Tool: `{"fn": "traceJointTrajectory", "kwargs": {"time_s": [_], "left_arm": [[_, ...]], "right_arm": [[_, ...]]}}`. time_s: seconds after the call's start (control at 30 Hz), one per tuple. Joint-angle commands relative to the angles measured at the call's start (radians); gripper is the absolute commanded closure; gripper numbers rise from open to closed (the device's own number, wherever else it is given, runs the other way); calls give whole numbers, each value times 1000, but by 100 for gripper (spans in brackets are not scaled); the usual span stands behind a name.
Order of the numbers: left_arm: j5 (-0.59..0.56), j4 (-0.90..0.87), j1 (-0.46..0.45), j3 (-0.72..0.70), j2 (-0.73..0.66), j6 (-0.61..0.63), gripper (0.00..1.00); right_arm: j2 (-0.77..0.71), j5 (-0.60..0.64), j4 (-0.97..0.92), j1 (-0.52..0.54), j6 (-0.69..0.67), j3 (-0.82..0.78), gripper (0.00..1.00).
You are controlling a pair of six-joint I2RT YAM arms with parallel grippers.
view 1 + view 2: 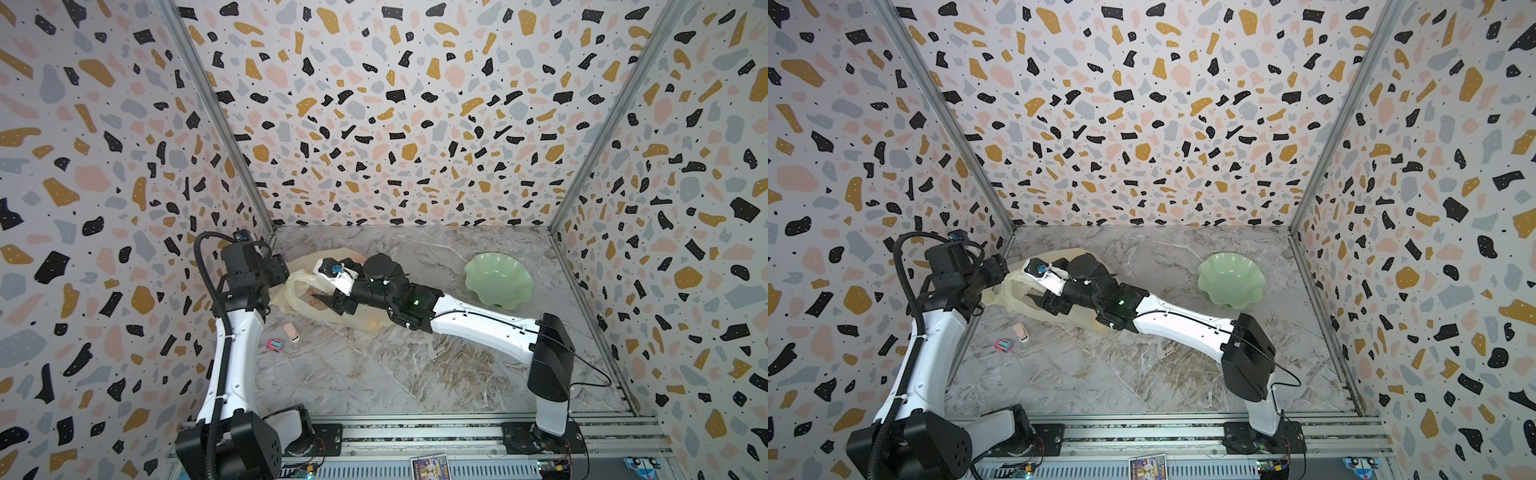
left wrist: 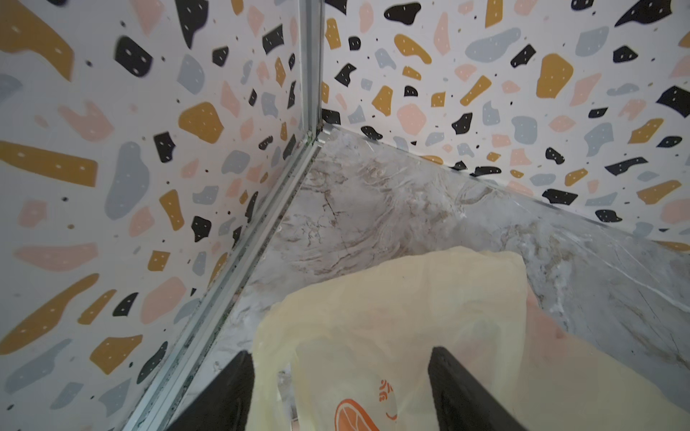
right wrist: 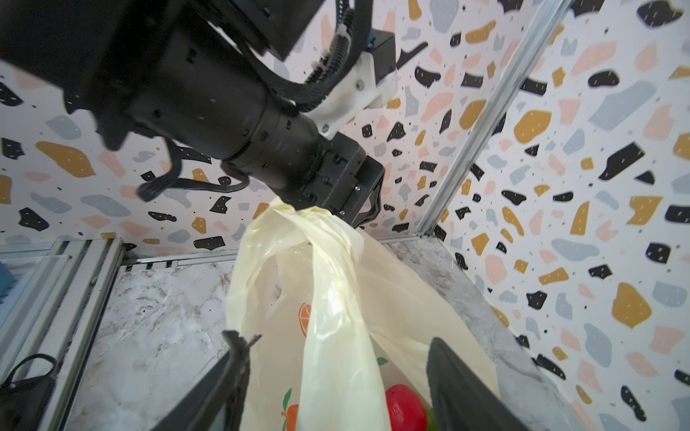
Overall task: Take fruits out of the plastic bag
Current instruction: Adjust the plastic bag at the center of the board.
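Terrazzo-speckled walls (image 1: 374,104) in white, ochre, pink, grey and black closed the booth on three sides, joined by bare metal corner posts (image 1: 222,124). Below lay the grey-and-brown marbled worktop (image 1: 415,374), with a ribbed aluminium rail (image 1: 415,424) along its near edge carrying both arm bases.

The white-and-black right arm (image 1: 478,322) stretched well above the worktop toward the far left corner. There it hid part of the thin cream-yellow plastic bag (image 1: 300,291) in both top views. The white-and-black left arm (image 1: 232,353) rose beside the left wall and bent over that same corner.

The bag lay on the worktop there, its handles bunched and drawn up against the left pincer (image 2: 341,352). That pincer's jaws stood wide apart with bag film across the gap; whether a handle hung on a finger, I could not tell. The right pincer (image 3: 336,337) was wide open too, a finger either side of a twisted handle strip, closed on nothing.

Well apart to the right sat the pale green wavy-edged dish (image 1: 498,280). A glossy red fruit (image 3: 405,408) showed down in the bag, near one right finger. Near the bag's front lay a small pale pink piece (image 1: 291,331) and a tiny pink-and-teal toy (image 1: 274,344).
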Motion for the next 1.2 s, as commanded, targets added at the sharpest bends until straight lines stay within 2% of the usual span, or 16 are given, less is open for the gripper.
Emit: {"fn": "traceJointTrajectory", "kwargs": {"time_s": [0.0,0.03,0.17,0.3,0.43,0.6,0.8,0.87,1.0,1.17], "left_arm": [[34,7,5,-31,-3,18,25],[36,7,5,-37,-4,21,25],[89,9,5,-49,-23,25,26],[182,12,3,-52,-36,24,27],[247,11,-15,-51,-59,34,29],[207,0,-149,-39,-113,103,28],[165,-9,-296,1,-153,133,26],[159,-8,-341,6,-160,157,25],[103,3,-387,0,-171,176,23],[154,21,-445,-40,-178,173,22]], "right_arm": [[31,31,-73,5,-25,103,43],[41,33,-86,4,-27,121,49],[38,72,-121,3,-42,142,83],[-46,113,-78,-1,-69,43,100],[-149,140,-51,-27,-88,-70,100],[-286,92,-34,-106,-101,-226,100],[-442,15,-30,-218,-183,-412,100],[-492,-41,-30,-269,-201,-466,99],[-572,-85,-14,-317,-249,-551,97],[-619,-92,-8,-370,-274,-598,95]]}}
